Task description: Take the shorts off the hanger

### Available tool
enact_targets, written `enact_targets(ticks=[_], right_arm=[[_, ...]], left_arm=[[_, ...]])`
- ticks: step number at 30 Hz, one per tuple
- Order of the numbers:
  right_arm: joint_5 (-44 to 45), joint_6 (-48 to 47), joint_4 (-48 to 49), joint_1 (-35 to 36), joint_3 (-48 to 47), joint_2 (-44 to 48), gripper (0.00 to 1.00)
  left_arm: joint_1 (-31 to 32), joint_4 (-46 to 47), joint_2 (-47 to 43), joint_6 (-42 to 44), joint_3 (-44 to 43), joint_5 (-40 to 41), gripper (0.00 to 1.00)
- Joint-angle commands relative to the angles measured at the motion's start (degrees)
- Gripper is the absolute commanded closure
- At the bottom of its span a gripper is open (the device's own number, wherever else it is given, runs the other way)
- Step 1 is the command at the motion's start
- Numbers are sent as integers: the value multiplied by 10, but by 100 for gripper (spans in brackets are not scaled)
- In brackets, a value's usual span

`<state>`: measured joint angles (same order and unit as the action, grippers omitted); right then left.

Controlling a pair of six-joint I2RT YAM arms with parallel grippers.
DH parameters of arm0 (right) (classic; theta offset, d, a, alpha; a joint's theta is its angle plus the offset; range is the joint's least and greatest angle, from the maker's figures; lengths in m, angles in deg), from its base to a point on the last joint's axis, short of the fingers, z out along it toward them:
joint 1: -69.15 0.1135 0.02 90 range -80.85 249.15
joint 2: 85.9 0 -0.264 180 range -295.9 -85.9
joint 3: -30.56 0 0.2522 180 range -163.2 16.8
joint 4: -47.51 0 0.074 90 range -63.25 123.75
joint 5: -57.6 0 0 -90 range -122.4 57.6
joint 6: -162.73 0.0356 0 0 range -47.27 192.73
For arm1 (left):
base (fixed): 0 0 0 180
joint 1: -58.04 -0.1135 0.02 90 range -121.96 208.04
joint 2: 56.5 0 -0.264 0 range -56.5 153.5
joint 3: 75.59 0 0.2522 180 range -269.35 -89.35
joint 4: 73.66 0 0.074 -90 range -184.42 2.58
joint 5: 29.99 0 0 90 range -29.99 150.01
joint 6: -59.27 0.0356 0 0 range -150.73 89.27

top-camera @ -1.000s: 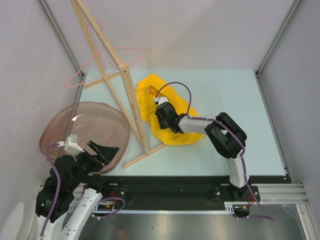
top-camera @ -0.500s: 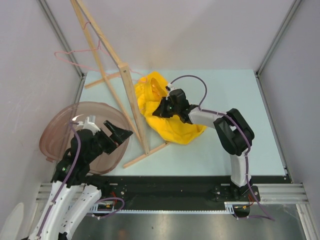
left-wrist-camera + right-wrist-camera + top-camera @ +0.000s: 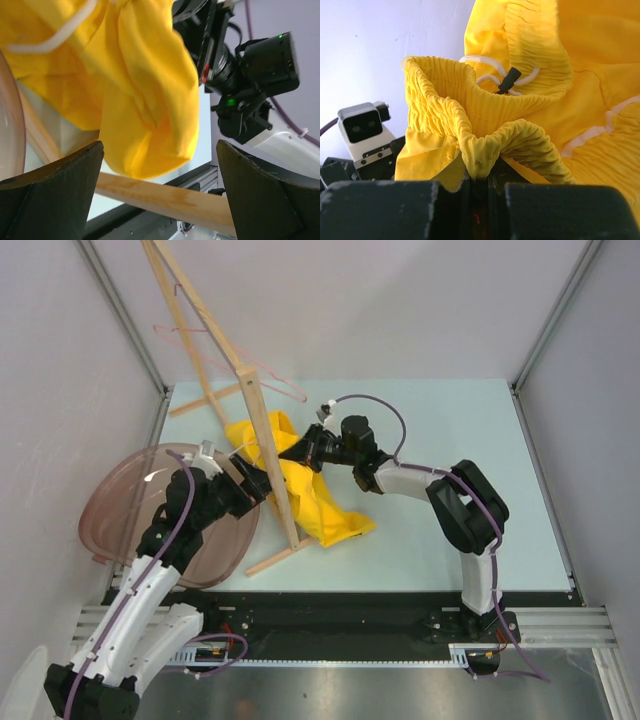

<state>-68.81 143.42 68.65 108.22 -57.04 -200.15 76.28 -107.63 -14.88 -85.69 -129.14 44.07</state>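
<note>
The bright yellow shorts [image 3: 312, 497] hang bunched over the table just right of the rack's post, off the hanger. My right gripper [image 3: 306, 449] is shut on their gathered waistband [image 3: 479, 159], with the drawstring showing behind it. The thin pink wire hanger [image 3: 285, 388] hangs bare on the wooden rack's slanted bar, above and behind the shorts. My left gripper [image 3: 254, 483] is open, left of the post, level with the shorts. In the left wrist view the shorts [image 3: 145, 90] hang beyond the open jaws, not between them, with a wooden bar [image 3: 170, 197] crossing below.
The pale wooden rack [image 3: 262, 430] stands on the table's left half, its post and foot bars between my two arms. A translucent pink bowl [image 3: 120, 515] sits at the left edge under my left arm. Grey walls close in left, right and behind.
My right gripper carried the shorts left, toward the rack post. My left arm reached right until its open jaws face the shorts. The bare hanger swung along the rack bar.
</note>
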Motion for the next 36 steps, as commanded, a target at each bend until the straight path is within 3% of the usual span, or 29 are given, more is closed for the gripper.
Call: enact_targets(ticks=[1, 10, 16, 21, 22, 23, 24, 26, 27, 29, 30, 33, 36], right_arm=[[-37, 60, 67, 15, 5, 48, 100], [-43, 66, 76, 19, 27, 65, 100], [-41, 73, 82, 17, 41, 76, 100], [-46, 83, 95, 15, 47, 77, 99], [-46, 81, 92, 11, 51, 81, 96], [-45, 76, 79, 10, 53, 83, 92], [-42, 59, 69, 8, 54, 88, 79], [-31, 32, 21, 2, 59, 106, 64], [-25, 17, -1, -2, 59, 113, 51], [0, -35, -72, -14, 60, 141, 41], [10, -53, -96, -19, 60, 153, 31], [49, -124, -188, -44, 61, 194, 20], [75, -173, -254, -68, 61, 226, 17]], left_arm=[[-12, 89, 15, 7, 12, -26, 0], [-32, 133, 57, -15, 13, -26, 3], [-43, 172, 77, -35, 24, -35, 27], [-49, 189, 85, -40, 19, -39, 60], [-50, 185, 85, -35, 15, -37, 72], [-51, 179, 83, -31, 10, -34, 77], [-53, 160, 82, -25, -2, -30, 85], [-54, 137, 79, -3, -18, -12, 100], [-57, 107, 77, 5, -37, -6, 100], [-59, 83, 72, 34, -57, 7, 100], [-61, 72, 71, 45, -77, 11, 100], [-65, 30, 58, 97, -127, 36, 100], [-65, -18, 54, 143, -185, 62, 100]])
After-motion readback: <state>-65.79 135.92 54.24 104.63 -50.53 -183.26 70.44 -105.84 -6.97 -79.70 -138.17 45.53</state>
